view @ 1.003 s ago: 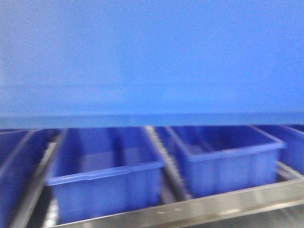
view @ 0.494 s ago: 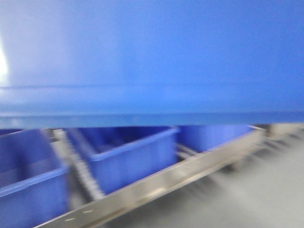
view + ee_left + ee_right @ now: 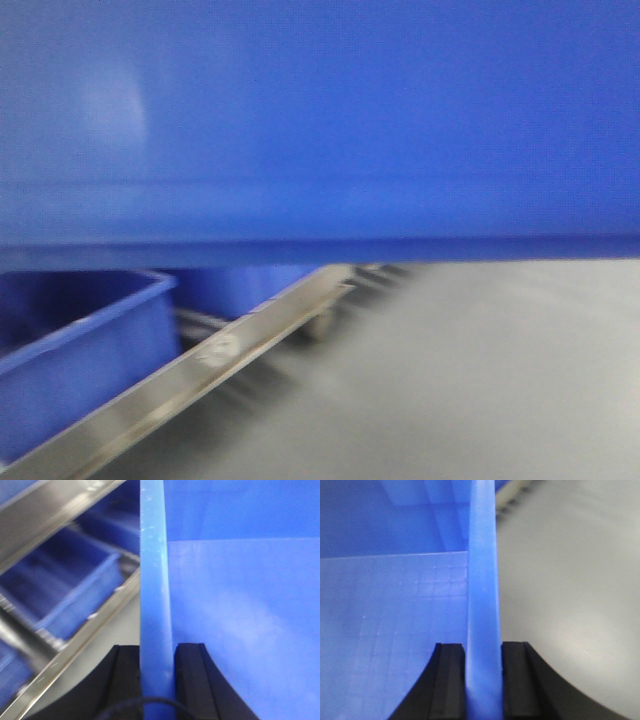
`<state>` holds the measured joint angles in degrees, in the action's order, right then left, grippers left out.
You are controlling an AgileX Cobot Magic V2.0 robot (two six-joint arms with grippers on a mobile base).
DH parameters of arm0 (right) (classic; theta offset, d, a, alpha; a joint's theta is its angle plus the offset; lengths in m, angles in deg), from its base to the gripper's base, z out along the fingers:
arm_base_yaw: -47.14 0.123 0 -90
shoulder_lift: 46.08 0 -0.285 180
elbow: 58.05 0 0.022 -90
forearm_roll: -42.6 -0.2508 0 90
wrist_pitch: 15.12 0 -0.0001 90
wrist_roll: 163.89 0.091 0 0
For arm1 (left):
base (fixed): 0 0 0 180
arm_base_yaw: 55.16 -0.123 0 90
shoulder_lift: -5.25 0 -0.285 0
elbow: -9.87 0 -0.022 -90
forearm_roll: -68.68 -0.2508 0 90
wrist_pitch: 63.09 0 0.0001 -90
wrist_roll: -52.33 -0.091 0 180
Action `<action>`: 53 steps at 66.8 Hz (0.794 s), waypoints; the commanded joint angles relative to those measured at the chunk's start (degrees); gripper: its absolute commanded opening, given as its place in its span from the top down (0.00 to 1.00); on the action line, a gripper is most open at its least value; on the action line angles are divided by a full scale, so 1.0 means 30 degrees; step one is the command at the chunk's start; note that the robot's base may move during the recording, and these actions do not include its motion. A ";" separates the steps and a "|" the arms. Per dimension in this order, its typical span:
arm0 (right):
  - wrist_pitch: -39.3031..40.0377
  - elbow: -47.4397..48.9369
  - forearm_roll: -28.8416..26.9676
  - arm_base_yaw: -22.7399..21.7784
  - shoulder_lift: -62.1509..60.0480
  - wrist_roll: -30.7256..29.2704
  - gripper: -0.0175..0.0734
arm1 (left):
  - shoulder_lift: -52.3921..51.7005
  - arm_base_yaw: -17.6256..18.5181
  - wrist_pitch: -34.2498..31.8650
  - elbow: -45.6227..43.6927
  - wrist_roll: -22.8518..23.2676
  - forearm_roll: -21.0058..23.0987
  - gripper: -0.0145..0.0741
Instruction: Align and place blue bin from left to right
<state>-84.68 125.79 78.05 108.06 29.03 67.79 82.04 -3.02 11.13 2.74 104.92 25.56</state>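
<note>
The blue bin (image 3: 320, 120) hangs close in front of the front camera, and its flat side fills the upper half of that view. My left gripper (image 3: 156, 652) is shut on the bin's left rim (image 3: 154, 580), one black finger on each side of the wall. Over on the other side, my right gripper (image 3: 483, 650) is shut on the right rim (image 3: 483, 570) the same way. The bin's floor (image 3: 390, 630) shows inside it. Neither gripper shows in the front view.
Below the held bin at the left runs a slanted metal rail (image 3: 190, 375) of a roller rack, with another blue tub (image 3: 70, 350) behind it. More tubs (image 3: 65, 590) lie on the rack in the left wrist view. Grey floor (image 3: 470, 380) spreads to the right.
The view has swung to the right: the rack and its tubs slid left and mostly out of view, and grey floor now fills the lower right. The held bin stays fixed in view.
</note>
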 commanded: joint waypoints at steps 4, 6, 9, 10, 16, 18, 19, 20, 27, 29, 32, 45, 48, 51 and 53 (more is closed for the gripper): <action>0.1846 0.0201 0.0803 0.0154 -0.0237 -0.0050 0.88 | -0.0163 0.0240 -0.1421 -0.0167 -0.0072 -0.0370 0.96; 0.1846 0.0201 0.0803 0.0154 -0.0237 -0.0050 0.88 | -0.0163 0.0240 -0.1421 -0.0167 -0.0072 -0.0370 0.96; 0.1846 0.0201 0.0803 0.0154 -0.0237 -0.0050 0.88 | -0.0163 0.0240 -0.1421 -0.0167 -0.0072 -0.0370 0.96; 0.1846 0.0201 0.0803 0.0154 -0.0237 -0.0050 0.88 | -0.0163 0.0240 -0.1421 -0.0167 -0.0072 -0.0370 0.96; 0.1846 0.0201 0.0803 0.0154 -0.0237 -0.0050 0.88 | -0.0163 0.0240 -0.1421 -0.0167 -0.0072 -0.0370 0.96; 0.1846 0.0201 0.0803 0.0154 -0.0237 -0.0050 0.88 | -0.0163 0.0240 -0.1421 -0.0167 -0.0072 -0.0370 0.96; 0.1846 0.0201 0.0803 0.0154 -0.0237 -0.0050 0.88 | -0.0163 0.0240 -0.1421 -0.0167 -0.0072 -0.0370 0.96; 0.1846 0.0201 0.0803 0.0154 -0.0237 -0.0050 0.88 | -0.0163 0.0240 -0.1421 -0.0167 -0.0072 -0.0370 0.96; 0.1846 0.0201 0.0803 0.0154 -0.0237 -0.0050 0.88 | -0.0163 0.0240 -0.1421 -0.0167 -0.0072 -0.0370 0.96; 0.1846 0.0201 0.0803 0.0154 -0.0237 -0.0050 0.88 | -0.0163 0.0240 -0.1421 -0.0167 -0.0072 -0.0370 0.96; 0.1846 0.0201 0.0803 0.0154 -0.0237 -0.0050 0.88 | -0.0163 0.0240 -0.1421 -0.0167 -0.0072 -0.0370 0.96; 0.1885 0.0201 0.0803 0.0154 -0.0237 -0.0050 0.88 | -0.0163 0.0240 -0.1421 -0.0167 -0.0072 -0.0370 0.96; 0.1885 0.0201 0.0803 0.0154 -0.0237 -0.0050 0.88 | -0.0163 0.0240 -0.1421 -0.0167 -0.0072 -0.0370 0.96; 0.1885 0.0201 0.0803 0.0154 -0.0237 -0.0050 0.88 | -0.0163 0.0240 -0.1421 -0.0167 -0.0072 -0.0370 0.96; 0.1885 0.0201 0.0803 0.0154 -0.0237 -0.0050 0.88 | -0.0163 0.0240 -0.1421 -0.0167 -0.0072 -0.0370 0.96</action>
<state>-84.68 125.79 78.05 108.06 29.03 67.79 82.04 -3.02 11.13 2.74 104.92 25.56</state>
